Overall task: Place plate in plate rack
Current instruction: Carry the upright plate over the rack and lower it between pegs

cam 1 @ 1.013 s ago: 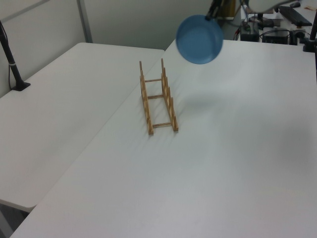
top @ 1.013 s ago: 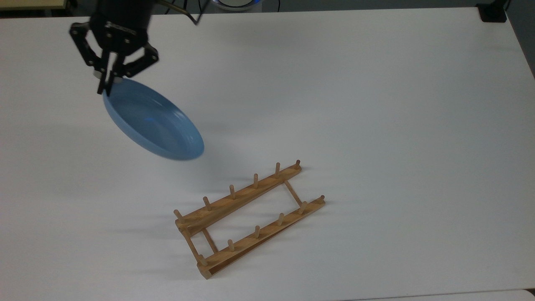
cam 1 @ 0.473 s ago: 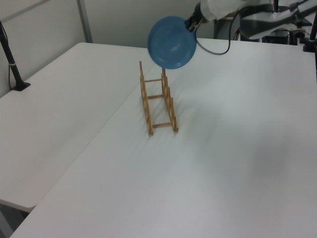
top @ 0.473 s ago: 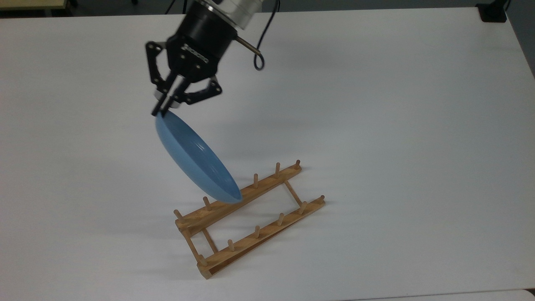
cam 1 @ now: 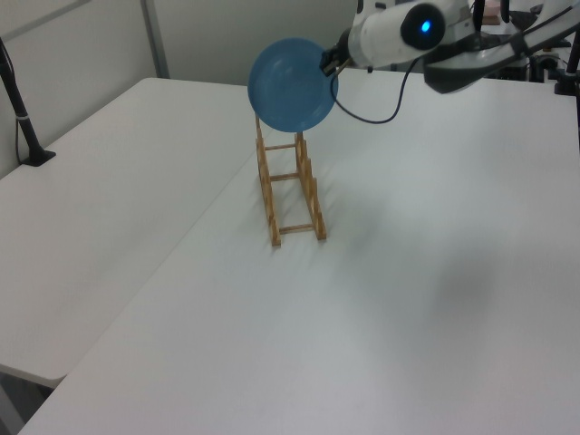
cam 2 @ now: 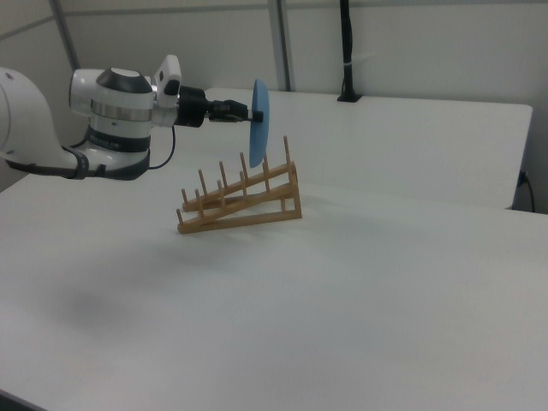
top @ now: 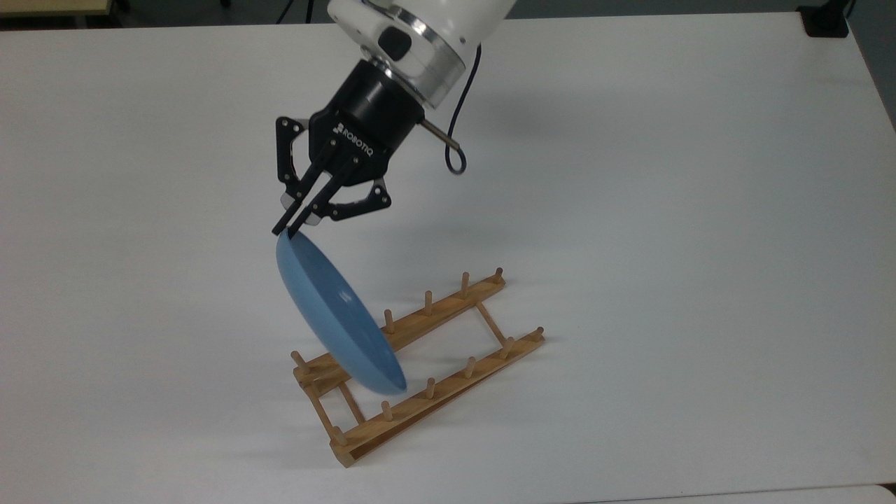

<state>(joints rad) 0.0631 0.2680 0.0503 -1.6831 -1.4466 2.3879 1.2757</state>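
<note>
The tool point(top: 292, 225) is clamped on the side rim of the plate point(top: 336, 315), which hangs on edge, nearly upright, over the raised end of the plate rack point(top: 420, 364). In the right view the plate's lower edge sits between the tall pegs, but I can't tell if it touches the rails. Loads of bare white desk point(top: 665, 210) all around. Plate is glossy light blue; rack is pale wood with 2 rails and thin crossbars.

White rounded arm point(top: 420, 21) with a silver ring; black wrist marked ROBOTIQ; black linkage gripper point(top: 288, 227) with visible screws; dark cable point(top: 458, 119) loops beside it.
</note>
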